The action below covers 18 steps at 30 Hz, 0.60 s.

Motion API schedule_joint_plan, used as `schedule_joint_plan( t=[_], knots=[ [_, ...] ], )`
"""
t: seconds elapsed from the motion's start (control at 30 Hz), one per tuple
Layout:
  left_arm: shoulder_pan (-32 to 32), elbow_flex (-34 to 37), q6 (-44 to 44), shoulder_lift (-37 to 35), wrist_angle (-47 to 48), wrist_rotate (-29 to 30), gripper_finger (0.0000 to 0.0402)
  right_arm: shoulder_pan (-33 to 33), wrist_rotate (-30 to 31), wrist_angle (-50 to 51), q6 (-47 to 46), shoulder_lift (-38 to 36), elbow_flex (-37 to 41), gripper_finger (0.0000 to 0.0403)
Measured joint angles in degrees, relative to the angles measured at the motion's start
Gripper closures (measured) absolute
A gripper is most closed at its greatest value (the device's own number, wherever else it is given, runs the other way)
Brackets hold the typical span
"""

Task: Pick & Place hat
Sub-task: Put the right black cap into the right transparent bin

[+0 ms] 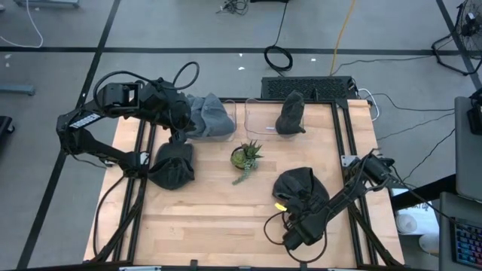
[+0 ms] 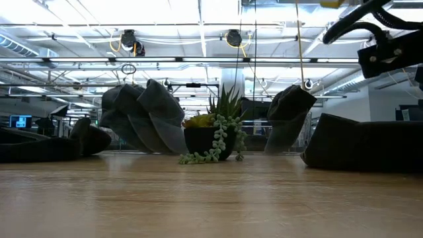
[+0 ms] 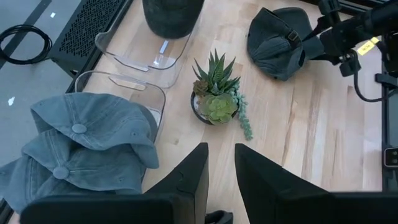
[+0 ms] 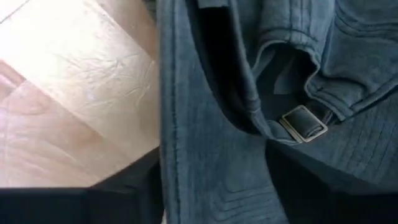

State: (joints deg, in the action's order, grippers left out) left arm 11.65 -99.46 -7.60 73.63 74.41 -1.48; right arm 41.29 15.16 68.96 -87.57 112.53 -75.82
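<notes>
Ceiling lights (image 2: 198, 10) glare overhead, so my low view is backlit. The table (image 1: 226, 226) is evenly bright, its shadows soft.

My dark grey cap (image 1: 300, 186) lies crumpled on the table's right side, its metal strap buckle (image 4: 303, 122) showing. Another dark cap (image 1: 172, 165) sits at the left, a third (image 1: 290, 113) stands in a clear tray, and light blue-grey caps (image 1: 208, 115) fill the neighbouring tray.

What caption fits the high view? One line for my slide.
Left gripper above a dark hat; right gripper at another hat beside the succulent.
</notes>
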Motion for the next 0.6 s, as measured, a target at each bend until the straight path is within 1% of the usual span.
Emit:
schedule_joint_plan(
  t=[0.1, 0.23, 0.27, 0.43, 0.6],
  knots=[
    [0.0, 0.0, 0.0, 0.0, 0.0, 0.0, 0.0316, -0.1, -0.1, -0.3, 0.6, 0.0, 0.0, 0.0249],
    [0.0, 0.0, 0.0, 0.0, 0.0, 0.0, 0.0316, -0.1, -0.1, -0.8, 2.9, -0.4, 0.0, 0.037],
    [0.0, 0.0, 0.0, 0.0, 0.0, 0.0, 0.0316, -0.1, 0.0, -0.7, 3.6, -0.8, 0.1, 0.0385],
    [0.0, 0.0, 0.1, 0.0, -0.1, 0.0, 0.0316, -0.3, 1.5, -0.1, 4.7, -3.1, 0.1, 0.0398],
    [0.0, 0.0, 0.0, 0.0, -0.1, 0.0, 0.0316, -0.8, 4.9, 0.0, 7.3, -10.2, 0.1, 0.04]
  ],
)
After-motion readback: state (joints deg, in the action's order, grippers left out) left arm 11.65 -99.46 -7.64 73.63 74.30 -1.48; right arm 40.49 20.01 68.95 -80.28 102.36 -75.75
